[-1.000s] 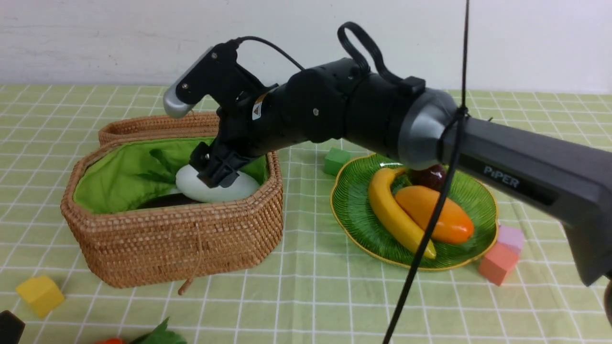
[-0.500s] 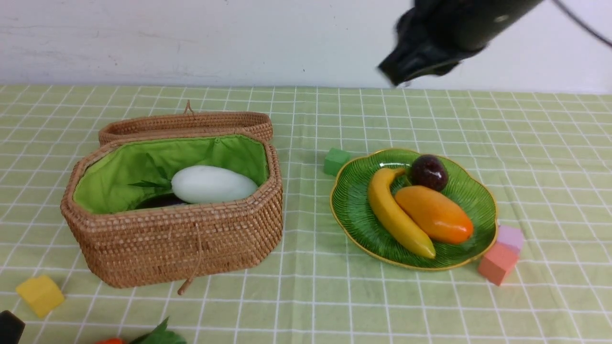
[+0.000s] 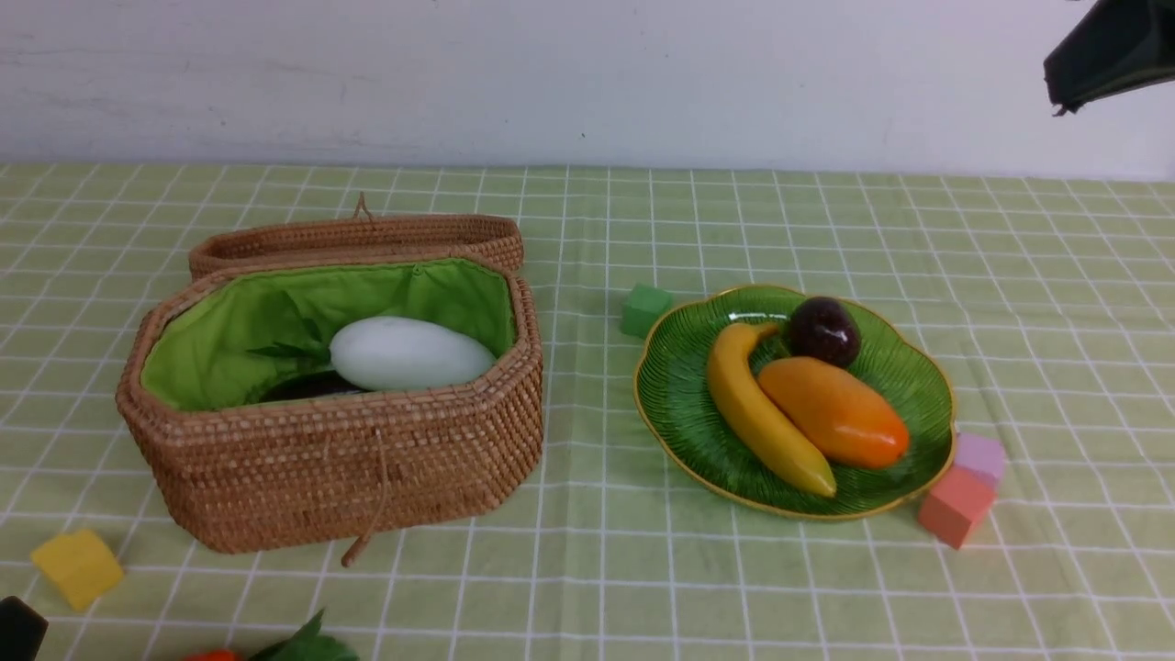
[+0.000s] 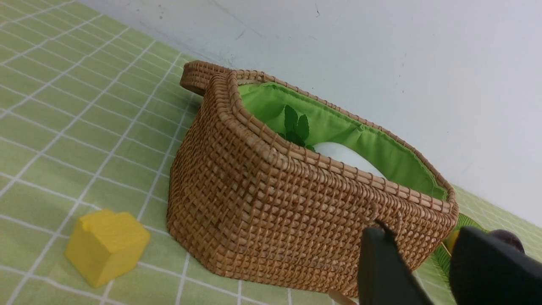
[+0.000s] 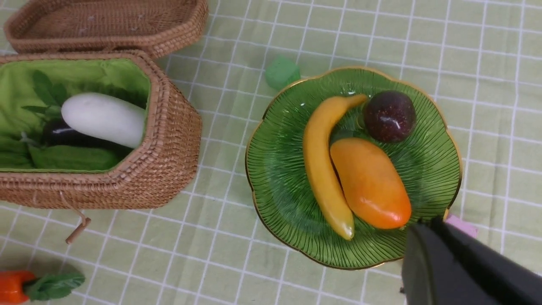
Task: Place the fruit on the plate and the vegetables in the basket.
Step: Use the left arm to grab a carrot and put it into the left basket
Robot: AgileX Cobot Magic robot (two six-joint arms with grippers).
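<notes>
Front view | fruit (image 3: 831, 422) sits on the plate (image 3: 663, 431), right | white vegetable (image 3: 408, 353) and eggplant (image 5: 63, 133) in the basket (image 3: 349, 468), left | carrot (image 5: 10, 286) lies outside, near left | right claw (image 5: 427, 241) closed, empty; left claw (image 4: 423, 237) parted, empty | next, likely: left claw fetches carrot.

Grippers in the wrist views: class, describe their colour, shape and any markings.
Both are plain matte black. The left gripper has two broad, flat-sided fingers tapering to blunt tips. The right gripper looks like one dark wedge with a thin seam. No cables, labels or markings show.
</notes>
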